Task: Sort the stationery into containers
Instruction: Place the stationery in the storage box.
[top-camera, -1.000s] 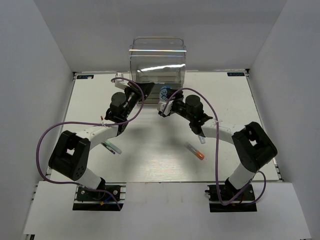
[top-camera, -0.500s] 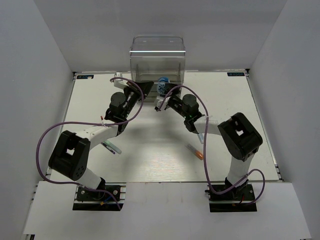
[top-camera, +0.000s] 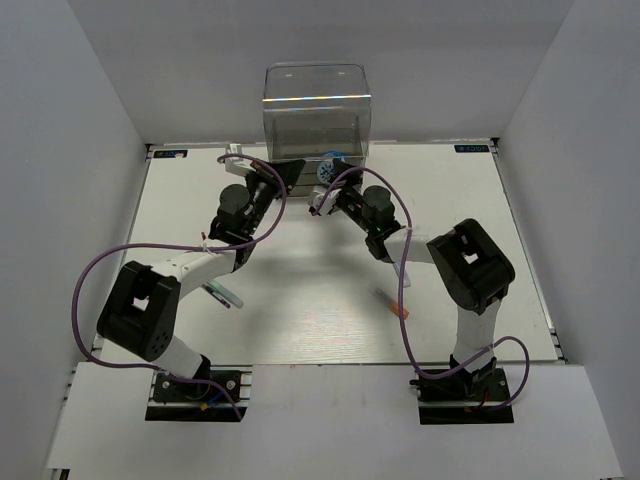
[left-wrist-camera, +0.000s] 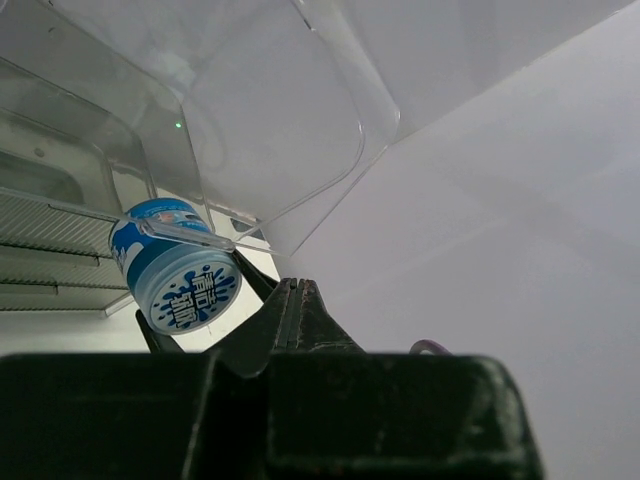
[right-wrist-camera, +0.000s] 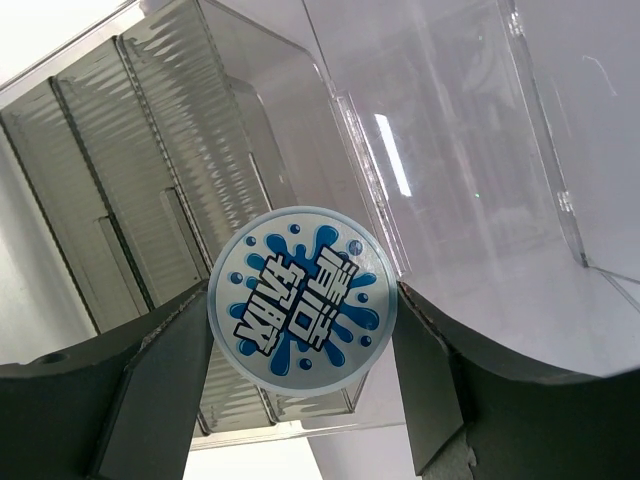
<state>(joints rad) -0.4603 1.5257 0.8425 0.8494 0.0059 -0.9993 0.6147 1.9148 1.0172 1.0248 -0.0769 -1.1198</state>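
The clear cabinet (top-camera: 316, 110) stands at the back centre, with its stacked drawers (right-wrist-camera: 120, 170) low in it. My right gripper (top-camera: 330, 183) is shut on the round blue-and-white roll (right-wrist-camera: 300, 298) and holds it at the cabinet's front opening, above the drawers. The roll also shows in the left wrist view (left-wrist-camera: 178, 280). My left gripper (left-wrist-camera: 295, 285) has its jaws pressed together by the edge of the cabinet's clear front flap (left-wrist-camera: 290, 120). The orange-capped tube (top-camera: 390, 303) and the teal-and-pink pen (top-camera: 222, 295) lie on the table. The light-blue-ended tube is hidden.
White walls close in the table (top-camera: 300, 330) on the left, right and back. Purple cables (top-camera: 90, 280) loop beside both arms. The arm bases stand at the near edge.
My right gripper has carried the roll forward to the cabinet's opening. The right arm has stretched toward the back. The left arm has barely moved.
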